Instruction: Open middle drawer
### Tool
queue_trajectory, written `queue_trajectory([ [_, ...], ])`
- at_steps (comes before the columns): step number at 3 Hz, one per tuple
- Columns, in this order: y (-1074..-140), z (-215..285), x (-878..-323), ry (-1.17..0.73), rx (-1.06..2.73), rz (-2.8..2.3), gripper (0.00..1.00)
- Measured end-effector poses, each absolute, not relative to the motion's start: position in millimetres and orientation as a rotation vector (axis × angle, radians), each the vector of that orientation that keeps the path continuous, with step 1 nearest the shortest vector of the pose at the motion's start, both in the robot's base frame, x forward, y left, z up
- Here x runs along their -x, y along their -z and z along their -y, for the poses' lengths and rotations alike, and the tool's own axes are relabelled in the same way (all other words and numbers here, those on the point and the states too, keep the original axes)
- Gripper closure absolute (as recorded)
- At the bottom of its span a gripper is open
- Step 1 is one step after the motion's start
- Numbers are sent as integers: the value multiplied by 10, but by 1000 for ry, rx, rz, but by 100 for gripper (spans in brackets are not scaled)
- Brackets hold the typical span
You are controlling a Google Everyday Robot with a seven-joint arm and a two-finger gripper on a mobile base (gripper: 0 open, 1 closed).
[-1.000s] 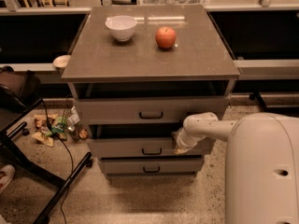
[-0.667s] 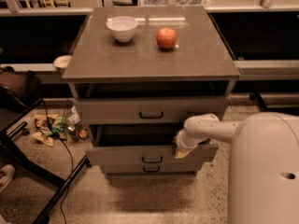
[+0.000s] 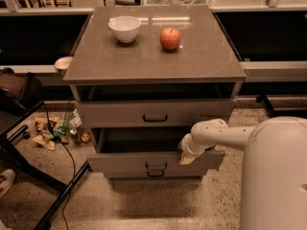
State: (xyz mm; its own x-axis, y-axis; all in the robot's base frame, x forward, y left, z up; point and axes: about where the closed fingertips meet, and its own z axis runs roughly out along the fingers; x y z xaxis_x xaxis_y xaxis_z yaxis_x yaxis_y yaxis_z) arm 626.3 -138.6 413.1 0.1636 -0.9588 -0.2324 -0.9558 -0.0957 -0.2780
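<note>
The middle drawer (image 3: pixel 124 162) stands partly pulled out. The gripper (image 3: pixel 186 157) sits at its front's upper edge, toward 2 o'clock; spread or closed, I cannot tell.

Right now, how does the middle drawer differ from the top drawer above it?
The middle drawer stands out from the cabinet, its dark inside showing; the top drawer sits further back. The middle drawer's front looks shallower, the top drawer's taller. The pincer rests at the middle drawer's upper edge, right of centre; nothing touches the top drawer. Both are wide and grey, with flat fronts.
</note>
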Motion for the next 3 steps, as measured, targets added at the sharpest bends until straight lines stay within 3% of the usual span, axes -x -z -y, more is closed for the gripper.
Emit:
queue_trajectory([
  [2,-4131,1386,-6262,11,2087,-1823,19],
  [3,-4130,1385,-6262,11,2087,-1823,0],
])
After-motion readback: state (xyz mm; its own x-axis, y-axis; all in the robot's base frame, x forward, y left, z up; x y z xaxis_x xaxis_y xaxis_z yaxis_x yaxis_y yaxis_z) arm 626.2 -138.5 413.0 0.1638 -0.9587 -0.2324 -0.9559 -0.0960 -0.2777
